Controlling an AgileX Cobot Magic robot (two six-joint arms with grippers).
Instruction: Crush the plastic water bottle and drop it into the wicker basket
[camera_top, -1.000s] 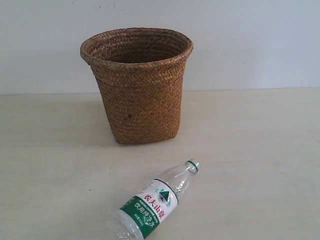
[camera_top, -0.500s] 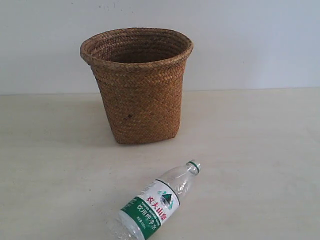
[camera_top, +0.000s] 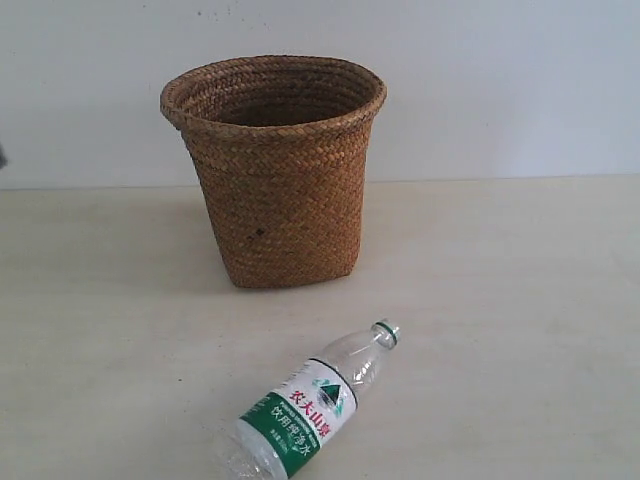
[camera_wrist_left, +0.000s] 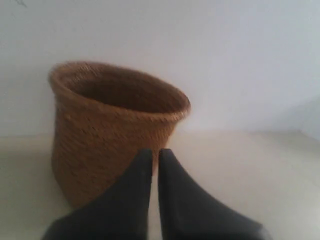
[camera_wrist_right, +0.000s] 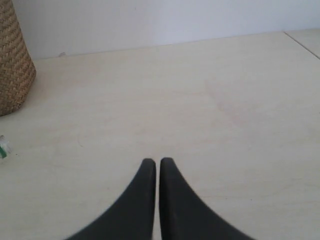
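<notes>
The plastic water bottle (camera_top: 305, 410) lies on its side on the table in front of the wicker basket (camera_top: 275, 170), cap pointing to the back right, uncrushed. The basket stands upright at the back. Only a sliver of my left gripper shows in the exterior view. My left gripper (camera_wrist_left: 155, 152) is shut and empty, with the basket (camera_wrist_left: 107, 125) blurred just ahead of its tips. My right gripper (camera_wrist_right: 157, 161) is shut and empty over bare table; the basket's side (camera_wrist_right: 12, 60) and the bottle's green cap (camera_wrist_right: 3, 147) sit at that view's edge.
A pale wooden table (camera_top: 500, 300) runs back to a white wall (camera_top: 500, 90). A dark sliver (camera_top: 2, 155) shows at the left edge of the exterior view.
The bottle has shifted very slightly on the table. A dark sliver has appeared at the exterior view's left edge.
</notes>
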